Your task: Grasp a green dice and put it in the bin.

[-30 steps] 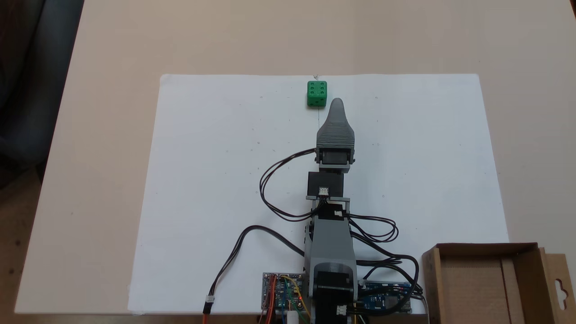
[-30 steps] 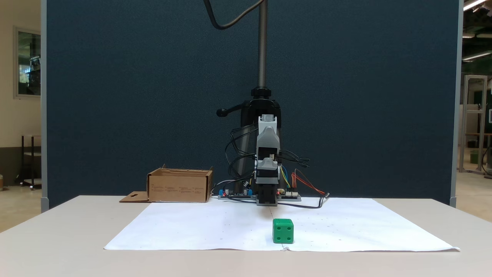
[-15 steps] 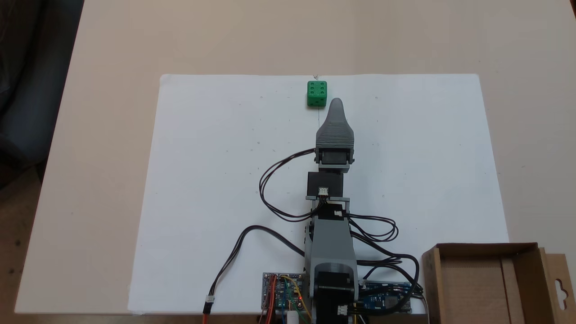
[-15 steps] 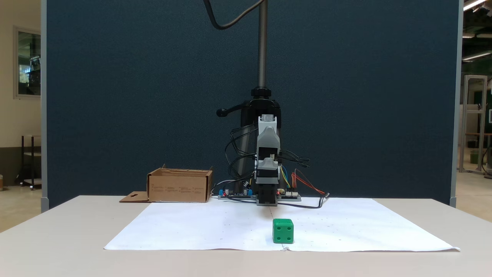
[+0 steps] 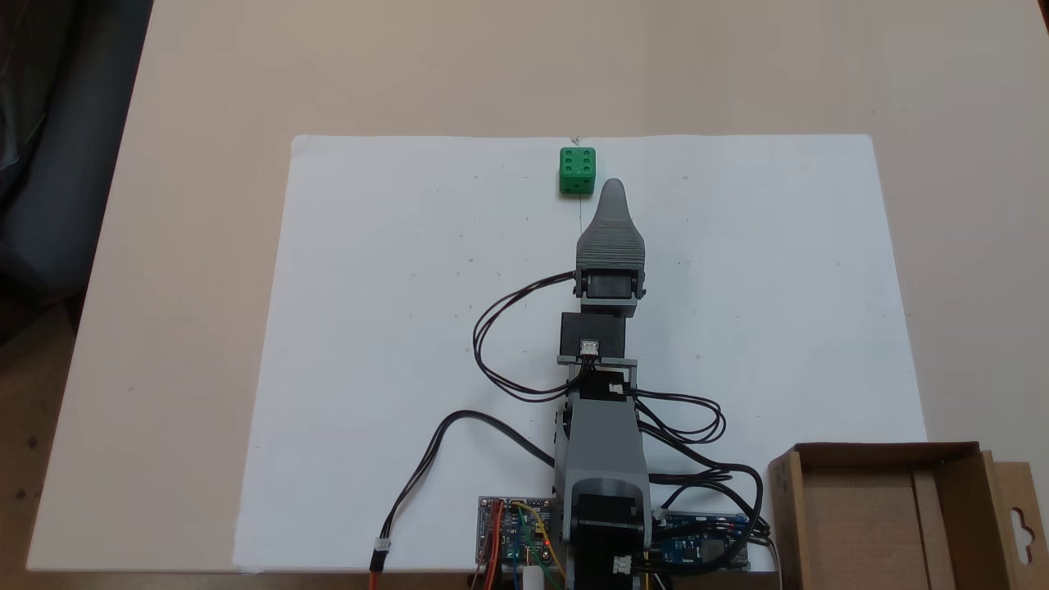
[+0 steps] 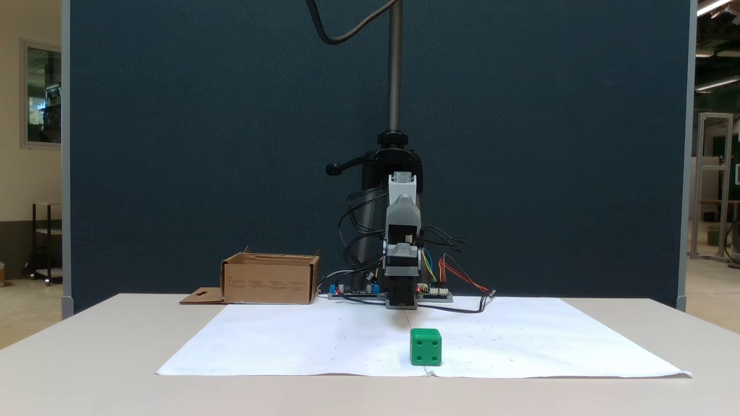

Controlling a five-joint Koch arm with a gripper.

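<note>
The green dice point(image 5: 578, 170) sits on the white paper near its far edge, six pips up in a fixed view; from the front the green dice point(image 6: 426, 346) shows a face with several pips. My gripper point(image 5: 613, 190) is held well above the paper, its grey tip just short of the dice and slightly to its right, not touching. From the front the gripper point(image 6: 403, 297) points at the camera, high over the paper behind the dice. Only one jaw shows, so its state is unclear. The brown cardboard bin point(image 5: 885, 449) stands open beside the arm's base; from the front the bin point(image 6: 270, 281) is at the left.
White paper sheet point(image 5: 393, 328) covers the middle of the beige table point(image 5: 188, 246). Black cables point(image 5: 500, 344) loop off the arm, and circuit boards point(image 5: 512, 537) sit at its base. A dark partition point(image 6: 202, 144) and a camera pole point(image 6: 395, 63) stand behind.
The arm's upper section has not moved in the front view. Dice and bin have not moved.
</note>
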